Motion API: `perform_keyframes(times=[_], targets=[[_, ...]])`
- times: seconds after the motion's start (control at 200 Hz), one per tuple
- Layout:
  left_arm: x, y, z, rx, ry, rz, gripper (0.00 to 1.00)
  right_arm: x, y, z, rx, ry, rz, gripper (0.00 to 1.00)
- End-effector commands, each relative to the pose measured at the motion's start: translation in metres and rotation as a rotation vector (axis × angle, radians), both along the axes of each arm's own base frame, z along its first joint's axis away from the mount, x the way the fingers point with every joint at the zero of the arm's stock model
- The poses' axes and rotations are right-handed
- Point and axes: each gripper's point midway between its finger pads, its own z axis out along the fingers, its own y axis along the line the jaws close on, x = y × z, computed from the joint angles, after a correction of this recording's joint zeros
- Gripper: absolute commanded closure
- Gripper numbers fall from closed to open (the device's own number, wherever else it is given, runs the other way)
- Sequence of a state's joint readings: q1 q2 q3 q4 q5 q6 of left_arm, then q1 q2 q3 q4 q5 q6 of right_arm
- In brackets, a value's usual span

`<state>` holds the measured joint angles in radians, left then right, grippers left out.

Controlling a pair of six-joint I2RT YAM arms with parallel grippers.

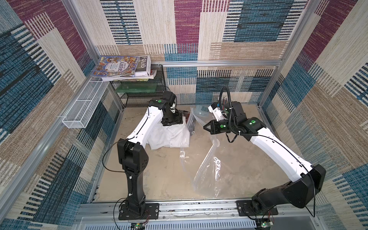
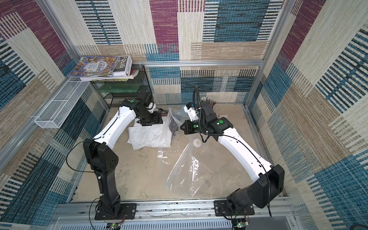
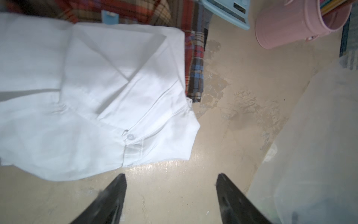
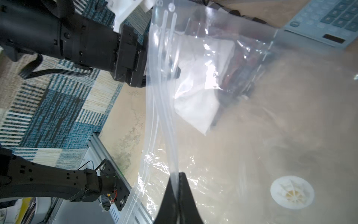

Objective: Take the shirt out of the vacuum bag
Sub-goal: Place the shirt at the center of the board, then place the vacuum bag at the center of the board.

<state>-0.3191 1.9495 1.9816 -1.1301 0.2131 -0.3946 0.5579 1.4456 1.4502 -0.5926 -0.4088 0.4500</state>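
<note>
The white shirt (image 1: 165,137) lies folded flat on the counter (image 3: 232,116), outside the vacuum bag (image 1: 207,175) and just beside its lifted mouth. The far corner of the shirt rests on a plaid cloth (image 3: 193,58).

The left gripper (image 3: 171,176) hangs over bare counter just off the shirt's hem, released, with its jaws wide and nothing between them. The right gripper (image 4: 177,174) is clenched on the bag's zip strip (image 4: 164,97) and holds that edge up off the counter.

Judging from this, the removal looks all but done and what remains is a clean let-go:
1. Raise the left gripper straight up before swinging it away, so a fingertip cannot catch the hem and drag the fold open.
2. Lower the zip edge away from the shirt rather than onto it. In the right wrist view the shirt shows through the film, so I cannot tell whether plastic and cloth touch.
3. Only then let the right gripper release.

In both top views the shirt's long axis seems to run across the counter, from the left arm toward the bag, with 1 button (image 3: 130,136) near the hem. The bag's long axis runs from the front rail toward the back. Its mouth faces the shirt and its round white valve (image 4: 292,192) faces up.
</note>
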Motion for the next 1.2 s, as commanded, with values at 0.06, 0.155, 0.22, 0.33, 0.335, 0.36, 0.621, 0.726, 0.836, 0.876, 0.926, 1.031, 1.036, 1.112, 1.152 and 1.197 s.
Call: perform_keyframes(times=[0.06,0.155,0.22,0.33,0.335,0.36,0.621,0.726,0.836,0.876,0.926,1.031,1.036,1.112,1.152,1.197], targets=[[-0.049,0.005,-0.016,-0.117,0.11,0.083,0.2,-0.006,0.02,0.026,0.123,-0.04,0.087,1.0],[-0.076,0.005,-0.042,-0.177,0.161,0.134,0.19,-0.009,0.03,0.034,0.168,-0.032,0.13,1.0],[-0.09,0.004,-0.059,-0.225,0.181,0.172,0.22,-0.008,0.037,0.033,0.171,-0.029,0.145,1.0],[-0.101,-0.009,-0.074,-0.334,0.176,0.199,0.3,-0.007,0.054,0.022,0.168,0.008,0.184,1.0],[-0.102,-0.01,-0.075,-0.336,0.178,0.199,0.31,-0.007,0.055,0.021,0.168,0.009,0.187,1.0],[-0.102,-0.012,-0.076,-0.347,0.175,0.197,0.31,-0.008,0.061,0.018,0.172,0.02,0.2,1.0],[-0.102,-0.022,-0.097,-0.441,0.166,0.194,0.31,-0.007,0.116,-0.014,0.172,0.142,0.293,0.6],[-0.101,-0.024,-0.094,-0.46,0.151,0.184,0.31,-0.005,0.119,0.006,0.21,0.122,0.307,0.19],[-0.1,-0.025,-0.09,-0.465,0.128,0.164,0.31,0.005,0.094,0.051,0.319,0.069,0.281,0.04],[-0.099,-0.025,-0.089,-0.465,0.125,0.161,0.31,0.009,0.079,0.066,0.342,0.049,0.249,0.04],[-0.1,-0.029,-0.088,-0.484,0.135,0.148,0.31,0.016,0.057,0.074,0.332,0.041,0.185,0.04],[-0.098,-0.035,-0.088,-0.52,0.145,0.135,0.31,0.036,-0.009,0.037,0.158,0.136,-0.07,0.04],[-0.098,-0.035,-0.088,-0.521,0.146,0.135,0.31,0.037,-0.013,0.034,0.147,0.141,-0.084,0.04],[-0.096,-0.037,-0.09,-0.53,0.151,0.134,0.31,0.038,-0.067,-0.016,0.017,0.228,-0.261,0.04],[-0.096,-0.038,-0.091,-0.535,0.154,0.132,0.31,0.032,-0.088,-0.039,-0.005,0.264,-0.327,0.04],[-0.096,-0.039,-0.092,-0.537,0.158,0.126,0.31,0.022,-0.106,-0.064,-0.025,0.29,-0.381,0.04]])
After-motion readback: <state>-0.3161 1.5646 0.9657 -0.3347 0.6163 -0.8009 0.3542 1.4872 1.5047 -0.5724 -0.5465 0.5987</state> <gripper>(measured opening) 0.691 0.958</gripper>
